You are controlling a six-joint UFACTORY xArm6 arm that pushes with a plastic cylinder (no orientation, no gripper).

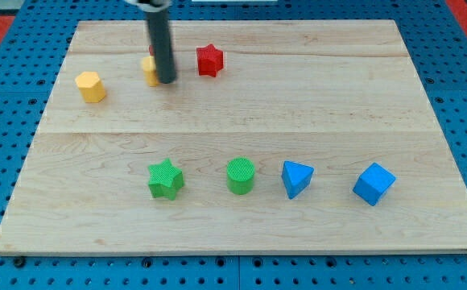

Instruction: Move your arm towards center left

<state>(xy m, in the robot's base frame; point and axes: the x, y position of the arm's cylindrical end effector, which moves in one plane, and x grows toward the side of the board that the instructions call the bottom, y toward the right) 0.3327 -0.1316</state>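
Note:
My dark rod comes down from the view's top, and my tip (pixel 167 80) rests on the wooden board (pixel 241 129) in its upper left part. A yellow block (pixel 148 70), mostly hidden by the rod, sits right against the tip's left side; its shape cannot be made out. A yellow hexagonal block (pixel 91 86) lies further to the left. A red star block (pixel 209 60) lies just right of the tip. A bit of another red block seems to show behind the rod.
Along the lower half, from left to right, lie a green star block (pixel 165 179), a green cylinder (pixel 240 176), a blue triangular block (pixel 296 178) and a blue cube (pixel 374 184). Blue pegboard surrounds the board.

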